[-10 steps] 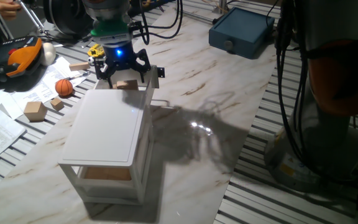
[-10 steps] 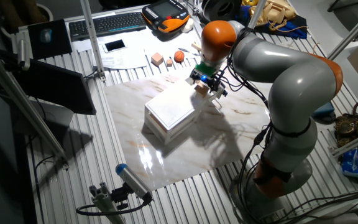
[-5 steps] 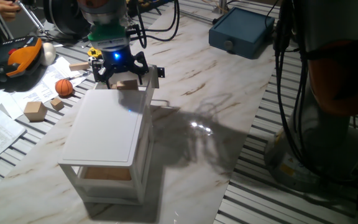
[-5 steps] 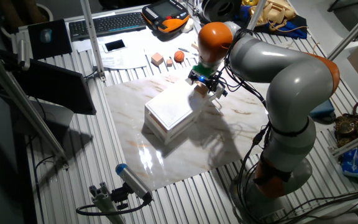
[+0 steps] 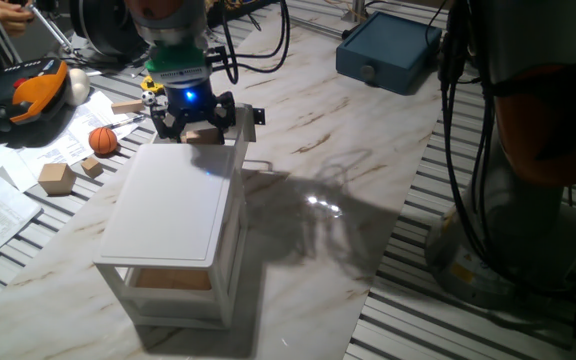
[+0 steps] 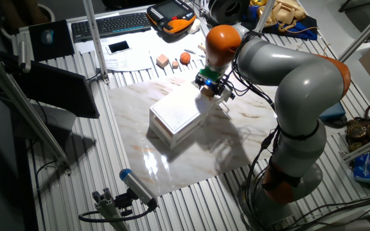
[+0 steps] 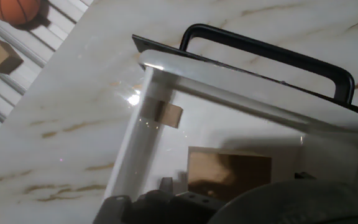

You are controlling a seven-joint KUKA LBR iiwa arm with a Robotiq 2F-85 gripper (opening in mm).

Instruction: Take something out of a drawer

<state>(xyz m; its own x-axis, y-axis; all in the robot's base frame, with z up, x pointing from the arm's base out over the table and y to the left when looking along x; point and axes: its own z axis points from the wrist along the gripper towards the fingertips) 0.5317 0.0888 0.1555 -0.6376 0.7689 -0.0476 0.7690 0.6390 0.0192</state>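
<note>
The white cabinet [image 5: 168, 210] stands mid-table with its top drawer [image 5: 240, 140] pulled out at the far end, black handle [image 5: 254, 114] outward. The light-tan wooden block [image 5: 204, 135] lies inside that drawer. My gripper [image 5: 200, 127] reaches down into the drawer, open, one finger on each side of the block. From the hand view I look into the drawer [image 7: 229, 96] past its handle [image 7: 272, 55]; the block [image 7: 229, 175] sits at the bottom centre, just ahead of my dark fingers. The other fixed view has my gripper [image 6: 209, 88] at the cabinet's [image 6: 175, 112] far end.
Left of the cabinet lie an orange ball [image 5: 103, 140], small wooden cubes [image 5: 56, 178], papers and an orange-black pendant [image 5: 28, 90]. A blue box [image 5: 388, 50] sits at the back. More wood [image 5: 173, 280] fills the cabinet's low compartment. Cables hang at right.
My gripper has sunk a little lower into the open drawer around the block. The block and the drawer have stayed in place.
</note>
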